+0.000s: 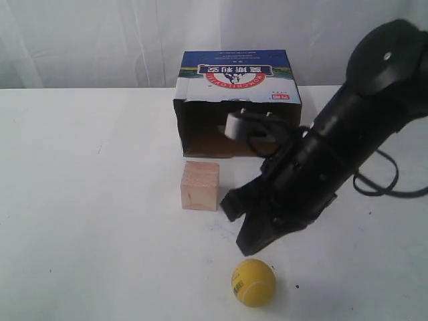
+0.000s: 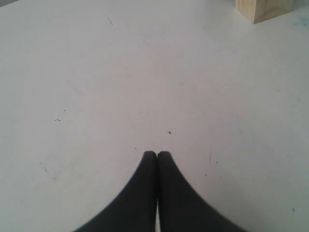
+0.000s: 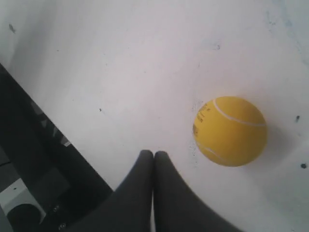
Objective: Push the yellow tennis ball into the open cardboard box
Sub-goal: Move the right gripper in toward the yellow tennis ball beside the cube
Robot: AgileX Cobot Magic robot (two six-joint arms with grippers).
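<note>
The yellow tennis ball (image 1: 253, 283) lies on the table, well in front of the open cardboard box (image 1: 237, 75). The box stands at the back, its dark opening facing the ball. My right gripper (image 1: 249, 247) hangs just above and behind the ball, shut and holding nothing. In the right wrist view the ball (image 3: 230, 130) sits a little to one side of the gripper (image 3: 154, 153), apart from its tips. My left gripper (image 2: 157, 153) is shut and empty over bare table; it does not show in the exterior view.
A pale wooden cube (image 1: 200, 185) stands between the ball and the box opening, slightly left of the ball; its corner (image 2: 263, 9) shows in the left wrist view. The white table stretches out on all sides of my right gripper.
</note>
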